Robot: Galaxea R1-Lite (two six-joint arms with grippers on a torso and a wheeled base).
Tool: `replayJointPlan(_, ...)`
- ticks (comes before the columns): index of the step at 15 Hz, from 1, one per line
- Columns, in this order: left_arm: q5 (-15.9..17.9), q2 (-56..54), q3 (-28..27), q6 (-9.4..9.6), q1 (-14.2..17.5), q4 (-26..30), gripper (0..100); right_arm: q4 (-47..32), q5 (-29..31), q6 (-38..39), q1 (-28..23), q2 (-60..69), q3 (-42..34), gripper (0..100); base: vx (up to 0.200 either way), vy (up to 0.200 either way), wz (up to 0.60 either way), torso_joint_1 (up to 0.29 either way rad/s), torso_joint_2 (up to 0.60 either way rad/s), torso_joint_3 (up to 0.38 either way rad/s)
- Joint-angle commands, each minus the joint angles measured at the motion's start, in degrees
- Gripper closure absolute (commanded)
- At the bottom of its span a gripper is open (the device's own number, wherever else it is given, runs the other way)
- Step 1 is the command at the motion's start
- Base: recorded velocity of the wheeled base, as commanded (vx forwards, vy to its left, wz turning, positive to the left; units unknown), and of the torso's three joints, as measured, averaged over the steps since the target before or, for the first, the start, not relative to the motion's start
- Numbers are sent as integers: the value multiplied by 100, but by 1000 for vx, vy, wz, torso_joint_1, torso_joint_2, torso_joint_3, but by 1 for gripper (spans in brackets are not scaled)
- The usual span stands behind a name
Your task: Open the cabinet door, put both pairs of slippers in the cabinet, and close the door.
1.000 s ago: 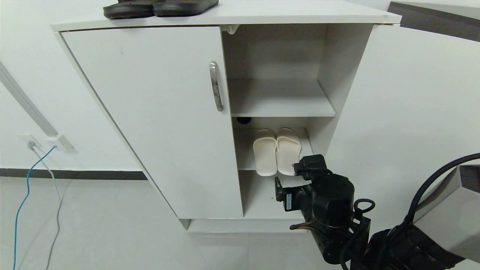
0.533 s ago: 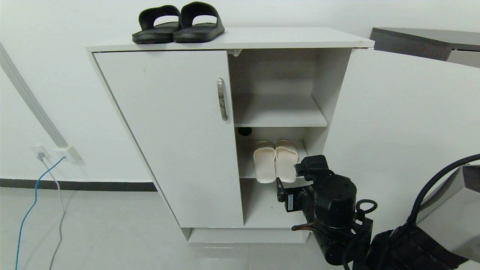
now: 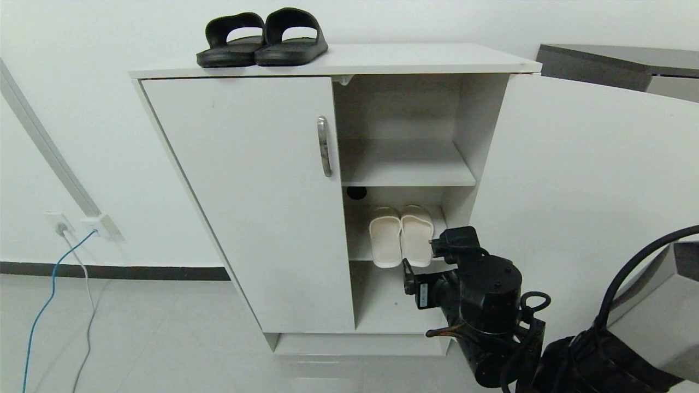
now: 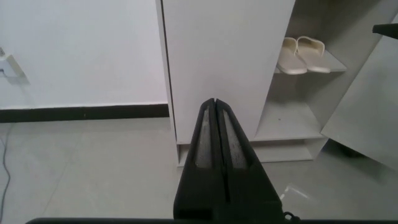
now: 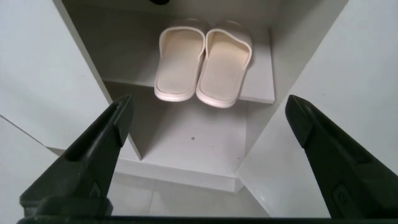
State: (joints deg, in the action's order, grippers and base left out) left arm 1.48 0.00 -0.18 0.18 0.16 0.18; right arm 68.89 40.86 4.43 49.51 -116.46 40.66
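A white cabinet [image 3: 415, 58] stands against the wall, its left door [image 3: 251, 202] closed and its right door [image 3: 579, 180] swung wide open. A pair of black slippers [image 3: 263, 39] lies on the cabinet top at the left. A pair of white slippers [image 3: 401, 234] [image 5: 205, 62] [image 4: 303, 53] sits side by side on the middle shelf. My right gripper [image 3: 431, 255] [image 5: 208, 106] hangs open just in front of that shelf, holding nothing. My left gripper [image 4: 214, 107] is shut and empty, low over the floor before the closed door.
The upper shelf [image 3: 404, 164] and bottom compartment [image 3: 382, 305] hold nothing. A metal handle [image 3: 324, 146] runs down the left door's edge. Wall sockets [image 3: 60, 224] with a blue cable [image 3: 41, 311] are at the left. A grey unit [image 3: 600, 60] stands behind the open door.
The head view has shifted, so the cabinet top and black slippers now show fully. The slippers and doors have not moved. My right gripper stays in front of the white slippers.
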Motion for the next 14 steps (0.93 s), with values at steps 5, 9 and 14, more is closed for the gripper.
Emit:
replayJointPlan(5,2,0,1,-1,2,-1,100,90,-8,-3,33,9,-119,0,0,200,0,6,4,4)
replayJointPlan(9,2,9,1,8,2,-1,100,134,-17,6,77,-17,-260,0,0,200,0,-1,5,1)
replayJointPlan(14,2,9,1,-1,2,8,100,169,-26,-3,77,-9,-251,0,0,200,0,3,4,1)
